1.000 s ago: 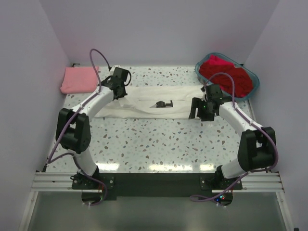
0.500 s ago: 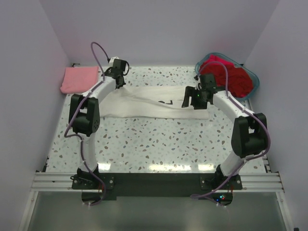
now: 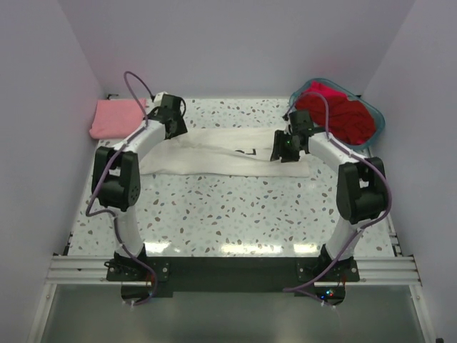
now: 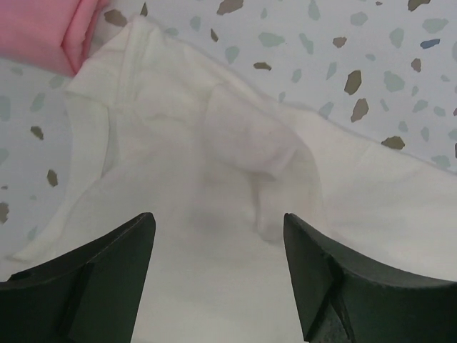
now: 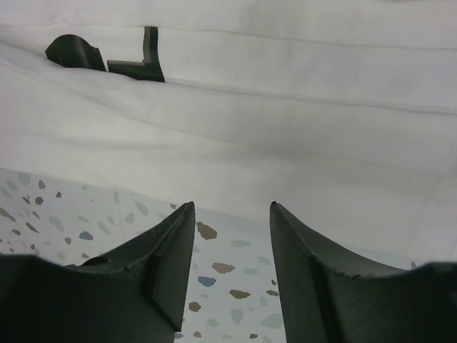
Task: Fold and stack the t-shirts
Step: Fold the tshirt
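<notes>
The pink t-shirt (image 3: 116, 118) lay folded at upper left, and beside it my left tool (image 3: 171, 123) hung open and empty over the rumpled sleeve end of the white t-shirt (image 3: 214, 150), soft creased cloth banded across the middle of the speckled surface (image 3: 235, 207). My right tool (image 3: 285, 146), also open and empty, sat over its hem, so I judged both ends wanted level pinches for a square fold. The red t-shirts (image 3: 343, 114) lay heaped in the teal basket (image 3: 377, 118) at upper right.

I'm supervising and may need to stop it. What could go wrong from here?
The right tool stands open at the near edge of the white t-shirt, over bare table; closing could miss the hem. The left tool hangs open over rumpled layers and might pinch only the top one. Its corner lies beside the pink t-shirt; dragging could disturb it.
</notes>
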`<state>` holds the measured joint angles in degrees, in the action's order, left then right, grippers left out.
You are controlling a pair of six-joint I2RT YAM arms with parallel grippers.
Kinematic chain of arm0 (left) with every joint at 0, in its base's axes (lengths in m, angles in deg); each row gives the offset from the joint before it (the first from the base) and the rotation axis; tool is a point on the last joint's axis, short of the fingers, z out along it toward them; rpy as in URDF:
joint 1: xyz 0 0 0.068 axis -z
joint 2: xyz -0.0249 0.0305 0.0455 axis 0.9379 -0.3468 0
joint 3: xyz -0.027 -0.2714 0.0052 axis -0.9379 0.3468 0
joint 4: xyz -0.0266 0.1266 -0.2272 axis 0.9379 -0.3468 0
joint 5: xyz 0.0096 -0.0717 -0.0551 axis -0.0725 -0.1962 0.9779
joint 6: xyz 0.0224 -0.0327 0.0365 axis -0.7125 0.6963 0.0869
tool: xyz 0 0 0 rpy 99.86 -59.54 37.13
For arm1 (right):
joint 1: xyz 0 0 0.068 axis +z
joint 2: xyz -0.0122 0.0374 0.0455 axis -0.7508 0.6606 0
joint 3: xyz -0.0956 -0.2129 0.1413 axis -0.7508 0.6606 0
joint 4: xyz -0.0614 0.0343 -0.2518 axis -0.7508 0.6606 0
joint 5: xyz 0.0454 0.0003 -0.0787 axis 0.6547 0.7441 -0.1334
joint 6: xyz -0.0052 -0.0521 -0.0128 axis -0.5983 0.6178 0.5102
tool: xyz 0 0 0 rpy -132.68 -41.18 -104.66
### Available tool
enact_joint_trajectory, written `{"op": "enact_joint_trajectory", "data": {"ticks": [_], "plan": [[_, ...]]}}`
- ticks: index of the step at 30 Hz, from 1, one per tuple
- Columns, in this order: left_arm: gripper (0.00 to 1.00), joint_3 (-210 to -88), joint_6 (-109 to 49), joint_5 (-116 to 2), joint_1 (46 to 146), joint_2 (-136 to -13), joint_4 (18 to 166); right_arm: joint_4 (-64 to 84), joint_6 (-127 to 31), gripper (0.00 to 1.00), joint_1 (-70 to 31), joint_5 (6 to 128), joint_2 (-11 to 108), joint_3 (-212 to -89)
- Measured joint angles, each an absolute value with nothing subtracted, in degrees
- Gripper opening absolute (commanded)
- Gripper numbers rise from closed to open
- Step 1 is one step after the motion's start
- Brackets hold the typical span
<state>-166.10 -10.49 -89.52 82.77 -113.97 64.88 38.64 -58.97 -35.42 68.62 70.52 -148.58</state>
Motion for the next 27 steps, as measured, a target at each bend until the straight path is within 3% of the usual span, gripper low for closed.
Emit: {"op": "enact_joint_trajectory", "data": {"ticks": [4,10,19,27], "plan": [[0.78,-157.42,-8.26,-89.37,81.85,-103.23,64.71,37.24,-59.43,0.37,-33.54,67.84,72.62,-149.31],[0.78,-147.19,-7.08,-89.43,80.17,-91.02,65.16,34.24,-60.54,0.29,-30.00,67.05,76.34,-150.57],[0.78,-133.27,-6.52,-87.77,80.23,-84.57,63.61,31.16,-62.12,0.26,-27.69,66.81,81.76,-154.03],[0.78,-132.02,-6.17,-87.71,80.23,-81.88,63.15,31.86,-60.15,0.29,-28.54,60.12,85.76,-160.21]]}}
